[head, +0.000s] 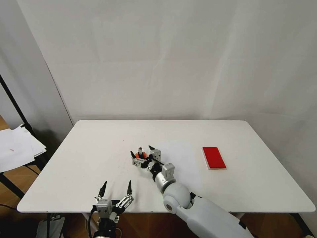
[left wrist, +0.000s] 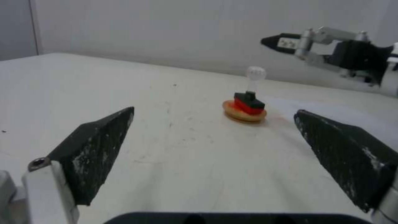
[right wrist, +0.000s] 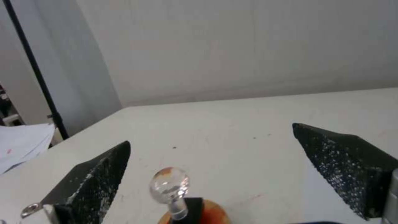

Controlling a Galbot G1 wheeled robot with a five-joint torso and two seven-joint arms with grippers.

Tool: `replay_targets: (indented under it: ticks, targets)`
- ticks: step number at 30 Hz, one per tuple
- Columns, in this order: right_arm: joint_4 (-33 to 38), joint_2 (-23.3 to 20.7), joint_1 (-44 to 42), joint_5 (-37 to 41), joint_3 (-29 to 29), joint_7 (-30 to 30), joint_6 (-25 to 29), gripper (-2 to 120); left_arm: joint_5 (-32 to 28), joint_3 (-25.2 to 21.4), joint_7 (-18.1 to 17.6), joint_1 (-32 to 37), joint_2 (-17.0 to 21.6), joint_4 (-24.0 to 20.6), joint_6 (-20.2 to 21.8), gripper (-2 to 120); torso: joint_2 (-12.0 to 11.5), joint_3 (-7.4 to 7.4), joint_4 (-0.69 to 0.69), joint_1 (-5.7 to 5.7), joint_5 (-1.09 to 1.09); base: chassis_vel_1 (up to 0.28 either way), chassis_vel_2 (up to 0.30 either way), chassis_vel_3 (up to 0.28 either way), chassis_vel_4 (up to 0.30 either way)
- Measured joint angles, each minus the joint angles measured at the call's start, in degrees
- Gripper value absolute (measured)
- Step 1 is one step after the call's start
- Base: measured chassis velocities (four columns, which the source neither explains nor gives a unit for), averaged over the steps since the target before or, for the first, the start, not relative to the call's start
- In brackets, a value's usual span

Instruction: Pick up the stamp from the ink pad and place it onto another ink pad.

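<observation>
The stamp [head: 140,151] stands upright on the small round orange-red pad [head: 141,155] near the table's middle. In the left wrist view the stamp [left wrist: 250,95] shows a black and red base and a clear knob, sitting on the round pad [left wrist: 243,114]. My right gripper [head: 142,150] is open, its fingers on either side of the stamp and apart from it. The right wrist view has the knob [right wrist: 169,186] between the spread fingertips [right wrist: 89,179]. The flat red rectangular ink pad [head: 213,157] lies bare at the right. My left gripper [head: 116,187] is open near the table's front edge.
The white table [head: 99,152] has a straight front edge just behind my left gripper. Loose white papers [head: 16,148] lie on a stand off the table's left side. A black pole [head: 15,102] rises there. White wall panels close the back.
</observation>
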Motion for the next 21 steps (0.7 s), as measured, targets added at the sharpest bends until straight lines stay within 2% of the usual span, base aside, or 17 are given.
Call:
replay_targets:
  ticks: [3, 7, 9, 11, 12, 14, 17, 18, 21]
  targets:
    - [2.63, -2.11, -1.94, -0.08, 2.7, 0.26, -0.48, 100, 0.0, 0.0, 0.0, 0.0, 0.0, 0.0, 0.0, 102, 0.0, 0.0, 0.0, 0.0, 0.01, 0.0, 0.0, 0.0, 0.0]
    - [9.96, -8.99, -11.88, -2.48, 10.73, 0.01, -0.73, 100, 0.0, 0.0, 0.0, -0.01, 0.01, 0.0, 0.0, 102, 0.0, 0.0, 0.0, 0.0, 0.03, 0.0, 0.0, 0.0, 0.0]
    - [11.06, -9.95, -13.62, -3.06, 11.97, -0.28, -0.81, 100, 0.0, 0.0, 0.0, 0.0, 0.0, 0.0, 0.0, 102, 0.0, 0.0, -0.01, 0.0, 0.02, 0.0, 0.0, 0.0, 0.0]
    - [17.47, -13.79, -22.92, -5.48, 19.35, -0.89, -0.93, 100, 0.0, -0.01, -0.01, 0.0, 0.0, 0.0, 0.0, 102, 0.0, 0.0, -0.05, 0.0, 0.03, 0.0, 0.0, 0.0, 0.0]
    - [20.16, -14.72, -26.5, -5.93, 21.99, -0.48, -0.81, 100, 0.0, 0.02, 0.0, -0.01, -0.02, 0.0, 0.0, 102, 0.01, -0.01, -0.02, -0.01, 0.03, 0.0, 0.0, 0.0, 0.0]
    - [22.32, -15.31, -29.68, -6.27, 24.11, 0.26, -0.72, 100, 0.0, 0.02, 0.01, -0.01, 0.01, 0.0, 0.0, 102, 0.02, -0.01, -0.04, -0.01, 0.02, 0.0, 0.0, 0.0, 0.0]
    - [28.29, -15.67, -39.72, -9.22, 30.79, 1.88, -0.66, 100, 0.0, 0.0, 0.0, -0.01, -0.02, 0.0, 0.0, 102, 0.02, -0.01, -0.02, -0.01, 0.01, 0.0, 0.0, 0.0, 0.0]
    - [28.29, -15.67, -39.72, -9.22, 30.79, 1.88, -0.66, 100, 0.0, 0.0, 0.0, -0.01, -0.02, 0.0, 0.0, 102, 0.02, -0.01, -0.02, -0.01, 0.01, 0.0, 0.0, 0.0, 0.0]
    - [32.36, -15.03, -47.66, -12.1, 35.67, 3.68, -0.55, 100, 0.0, -0.01, 0.0, -0.01, 0.01, 0.0, 0.0, 102, 0.02, -0.01, 0.0, -0.01, -0.02, 0.0, 0.0, 0.0, 0.0]
